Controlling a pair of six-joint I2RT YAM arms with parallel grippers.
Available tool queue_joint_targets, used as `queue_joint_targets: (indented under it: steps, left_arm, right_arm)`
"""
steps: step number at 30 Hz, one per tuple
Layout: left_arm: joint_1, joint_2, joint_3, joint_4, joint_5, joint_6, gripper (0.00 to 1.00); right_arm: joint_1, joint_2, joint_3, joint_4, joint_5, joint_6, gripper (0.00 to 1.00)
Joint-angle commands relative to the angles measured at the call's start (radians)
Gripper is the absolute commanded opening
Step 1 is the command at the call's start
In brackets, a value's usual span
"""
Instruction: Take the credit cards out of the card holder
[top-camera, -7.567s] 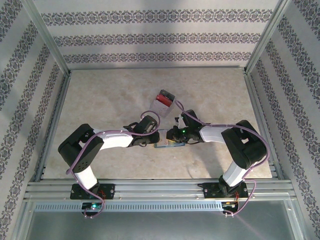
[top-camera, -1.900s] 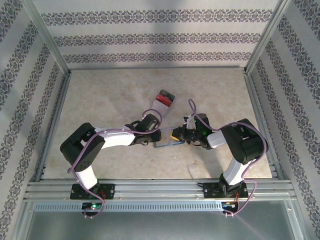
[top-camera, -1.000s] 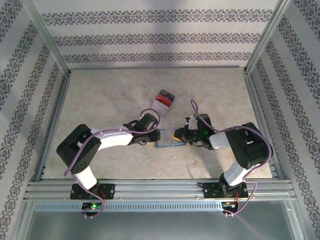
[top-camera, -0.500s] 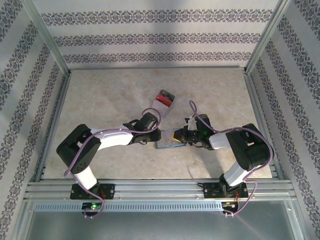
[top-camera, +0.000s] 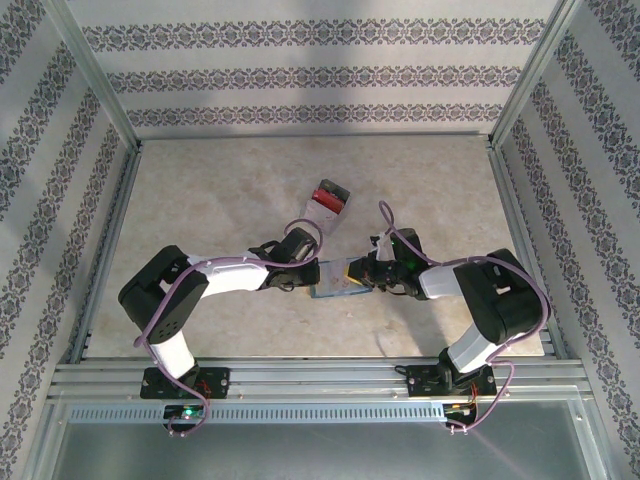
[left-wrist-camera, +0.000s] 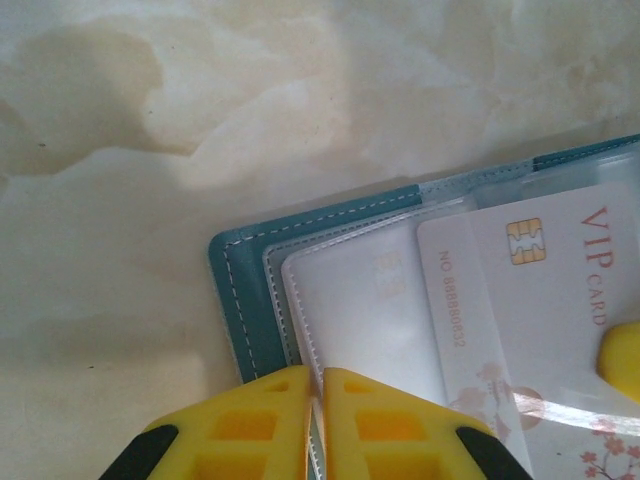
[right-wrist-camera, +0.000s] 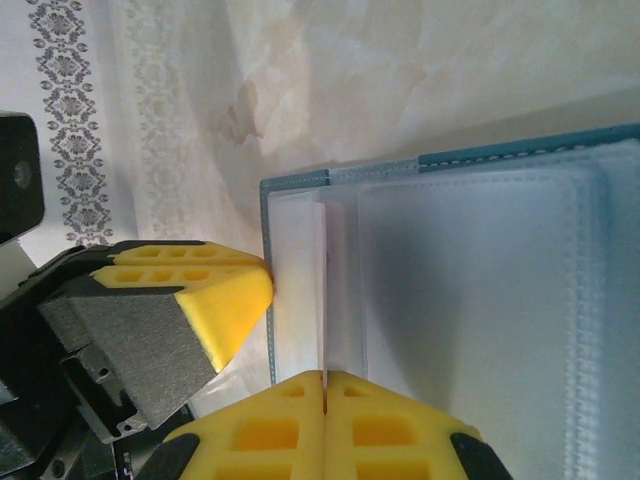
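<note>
A: Where've we got the card holder (top-camera: 336, 286)?
B: Flat on the table (top-camera: 220, 190), approx. centre, a bit twd the near edge. It lies open w/ its clear sleeves up. There's a teal rim w/ pale stitching round them.
A: Any cards?
B: We see one, a white VIP card (left-wrist-camera: 540, 300) w/ a gold chip, tucked in a clear sleeve. The other sleeves are too frosted for us to read.
A: And the left gripper (left-wrist-camera: 320, 378)?
B: At the holder's left end. Its yellow fingers stand at a thin slit right over the holder's edge. A pale strip shows in that slit, so we read it as pinching the holder there.
A: The right gripper (right-wrist-camera: 325, 380)?
B: At the opp. end, facing the left one across the holder. Its fingers are pressed together w/ barely a seam. A thin sleeve leaf stands on edge & runs straight into that seam, so we take it as nipped. Which leaf, we can't tell.
A: How near are the two?
B: Near each other, w/ the holder between. In the right wrist view we see one left fingertip touching the holder's teal edge.
A: Anything else round it?
B: A clear box (top-camera: 328, 198) w/ red & dark contents sits further back on the table, apart from the holder. Patterned walls stand on three sides.
</note>
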Motion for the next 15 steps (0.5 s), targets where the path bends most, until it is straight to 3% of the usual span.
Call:
queue_joint_targets:
  steps: [1,15]
  left_arm:
    - [0.008,0.011,-0.016,0.005,-0.013,-0.012,0.11]
    - [0.007,0.007,-0.014,0.007,-0.010,-0.011,0.11]
  right_arm:
    - [-0.015,-0.037,0.008,-0.038,0.018,-0.038,0.02]
    - [-0.025,-0.088,0.025,-0.166,0.053,-0.102,0.01]
